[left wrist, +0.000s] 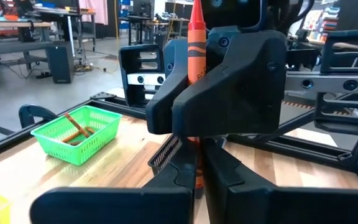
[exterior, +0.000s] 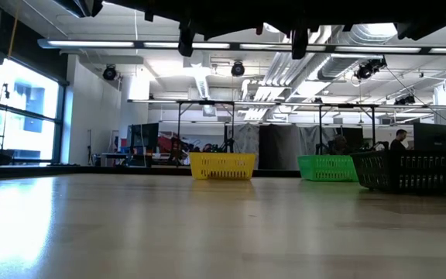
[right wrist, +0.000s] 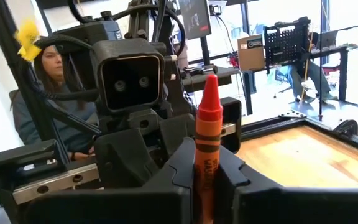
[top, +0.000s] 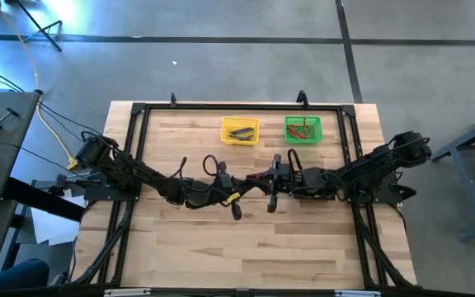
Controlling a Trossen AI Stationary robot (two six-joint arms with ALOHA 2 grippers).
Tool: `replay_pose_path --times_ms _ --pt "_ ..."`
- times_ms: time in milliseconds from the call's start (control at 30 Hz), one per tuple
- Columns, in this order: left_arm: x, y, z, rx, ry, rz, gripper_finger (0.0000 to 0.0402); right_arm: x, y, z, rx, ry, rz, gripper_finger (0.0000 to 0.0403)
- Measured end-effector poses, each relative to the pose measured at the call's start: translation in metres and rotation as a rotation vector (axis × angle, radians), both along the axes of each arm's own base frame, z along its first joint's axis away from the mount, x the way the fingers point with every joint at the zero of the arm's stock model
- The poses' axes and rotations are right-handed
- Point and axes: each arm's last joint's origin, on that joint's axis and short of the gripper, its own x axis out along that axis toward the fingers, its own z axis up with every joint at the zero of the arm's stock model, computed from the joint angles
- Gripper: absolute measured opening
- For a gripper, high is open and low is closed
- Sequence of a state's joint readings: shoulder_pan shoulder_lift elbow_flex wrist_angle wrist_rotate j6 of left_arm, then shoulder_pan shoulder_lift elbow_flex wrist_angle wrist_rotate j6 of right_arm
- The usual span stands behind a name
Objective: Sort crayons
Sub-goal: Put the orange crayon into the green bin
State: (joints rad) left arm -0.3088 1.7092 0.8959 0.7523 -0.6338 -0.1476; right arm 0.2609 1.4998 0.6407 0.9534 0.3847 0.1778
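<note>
Crayon [right wrist: 207,140]: orange, upright, pinched by both grippers at once above the mid-table; its tip points up, and its wrapper shows in both wrist views [left wrist: 196,37].
Left gripper [left wrist: 197,177]: fingers pressed onto the crayon's lower part, meeting the right gripper in front of the two bins.
Right gripper [right wrist: 205,180]: fingers closed around the crayon's wrapped shaft, facing the left gripper, the two touching or nearly so.
Arms: both reach inward from the table's sides and meet near the centre, on the near side of the bins [top: 254,188].
Yellow bin [top: 240,130]: at the far edge of the table, left of the green bin; holds a few dark crayons [top: 239,131].
Green bin [top: 303,129]: just beside the yellow bin, apart from it; holds several orange-brown crayons [top: 302,128].
Black tray [exterior: 413,170]: in the low view, right of the green bin.
Table [top: 196,247]: pale wood.
Person [right wrist: 45,81]: seated beyond the table, behind the left arm in the right wrist view.
</note>
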Motion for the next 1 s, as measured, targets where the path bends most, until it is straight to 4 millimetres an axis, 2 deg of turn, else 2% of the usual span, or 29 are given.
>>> replay_pose_path --times_ms 233,400,533,633,733,867,1000 --pt "0.000 0.000 -0.001 -0.028 -0.004 0.005 0.0050 0.001 -0.002 -0.002 -0.007 0.022 -0.002 0.0006" --pt "0.000 0.001 -0.003 -0.013 0.025 0.010 0.0093 -0.002 -0.017 -0.003 -0.051 0.118 -0.075 0.0005" --pt "0.000 0.000 -0.006 -0.013 0.057 0.005 0.0113 -0.020 -0.046 0.006 -0.116 0.288 -0.306 0.0004" --pt "-0.001 0.000 -0.007 -0.015 0.065 0.002 0.0116 -0.043 -0.073 0.016 -0.136 0.398 -0.474 0.0004" --pt "-0.001 0.001 -0.007 -0.015 0.063 0.003 0.0117 -0.068 -0.103 0.021 -0.084 0.489 -0.591 0.0004" --pt "0.000 0.001 -0.007 -0.017 0.059 0.003 0.0117 -0.092 -0.140 0.013 0.031 0.634 -0.689 0.0004" --pt "0.000 0.001 -0.007 -0.017 0.057 0.004 0.0117 -0.102 -0.173 0.000 0.102 0.729 -0.767 0.0004"
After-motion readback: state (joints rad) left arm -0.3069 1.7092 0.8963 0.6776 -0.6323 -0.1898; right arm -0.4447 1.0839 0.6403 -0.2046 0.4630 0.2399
